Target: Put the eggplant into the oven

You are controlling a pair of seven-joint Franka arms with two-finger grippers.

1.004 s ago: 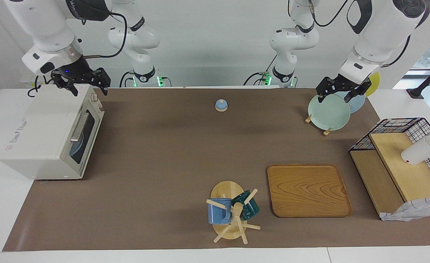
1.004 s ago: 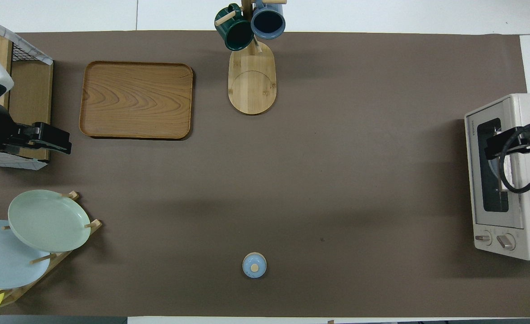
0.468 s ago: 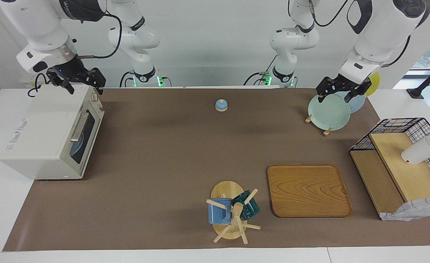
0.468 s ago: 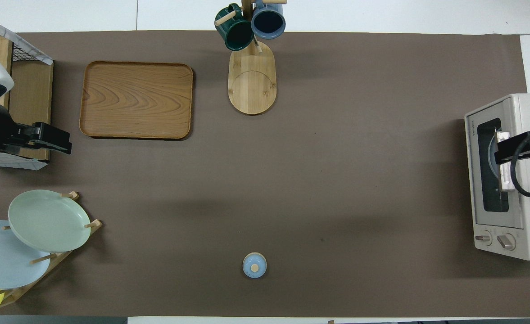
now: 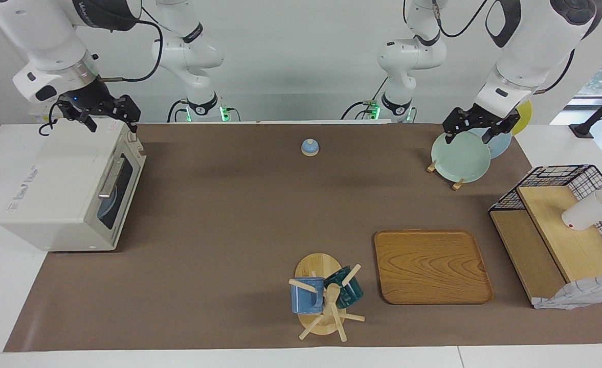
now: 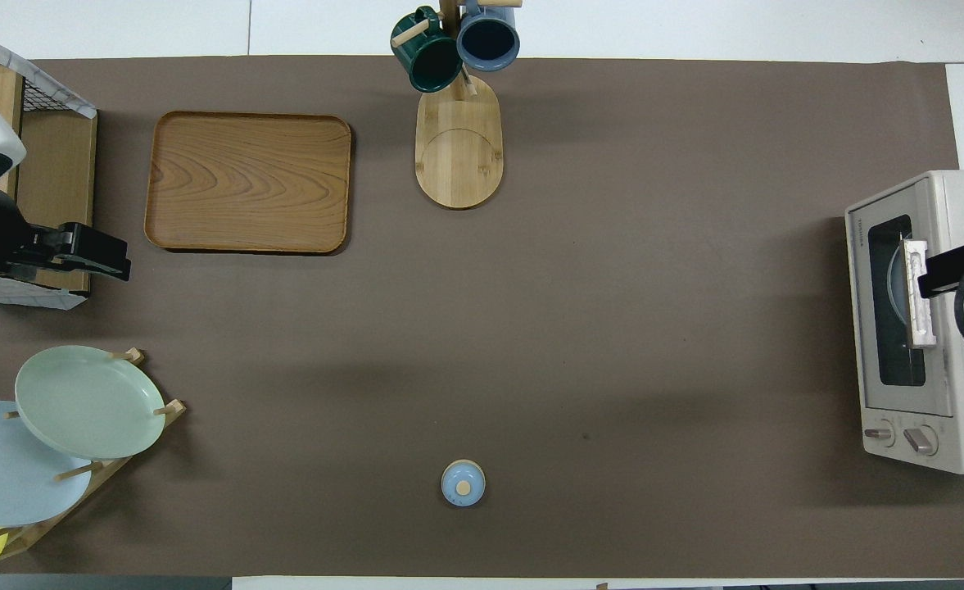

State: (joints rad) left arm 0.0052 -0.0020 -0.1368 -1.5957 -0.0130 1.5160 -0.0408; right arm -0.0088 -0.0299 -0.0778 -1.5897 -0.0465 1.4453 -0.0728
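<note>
Oven (image 5: 70, 189): I'm seeing it standing shut at the table's right-arm end; no eggplant showing.
Right gripper (image 5: 98, 113): hanging wide, empty, over the oven's top.
Left gripper (image 5: 477, 128): waiting wide above the plate rack (image 5: 456, 156).

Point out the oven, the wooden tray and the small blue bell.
oven (image 5: 55, 184), facing view, on its cream top panel.
wooden tray (image 5: 432, 266), facing view, middle of its bare floor.
small blue bell (image 6: 463, 483), overhead view, on its dome.

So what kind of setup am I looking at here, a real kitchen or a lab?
Most likely a lab tabletop dressed as a kitchen: a toaster oven, a plate rack and a mug tree sit on a brown mat, with two robot arms mounted at the table's edge.
</note>
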